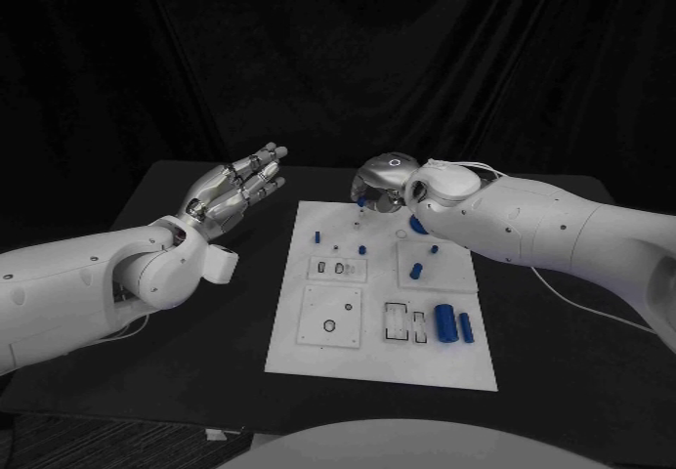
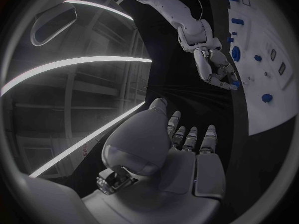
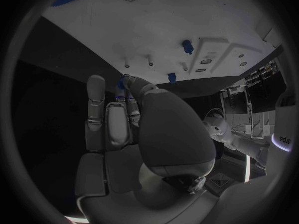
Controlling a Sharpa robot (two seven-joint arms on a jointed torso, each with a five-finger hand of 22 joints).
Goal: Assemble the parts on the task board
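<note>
Head view: task board, white, centre of frame; blue parts scattered on it, largest a cylinder at lower right. Left hand, upper left, off the board, fingers straight and apart, holding nothing. Right hand, over the board's top edge, fingers curled downward; a small blue piece sits at its fingertips in the right wrist view, but whether it is pinched cannot be told. Step, by judgement: picking or seating a small part at the top edge. Next move calls for fine alignment above its socket.

black table, white task board lying flat on it
</note>
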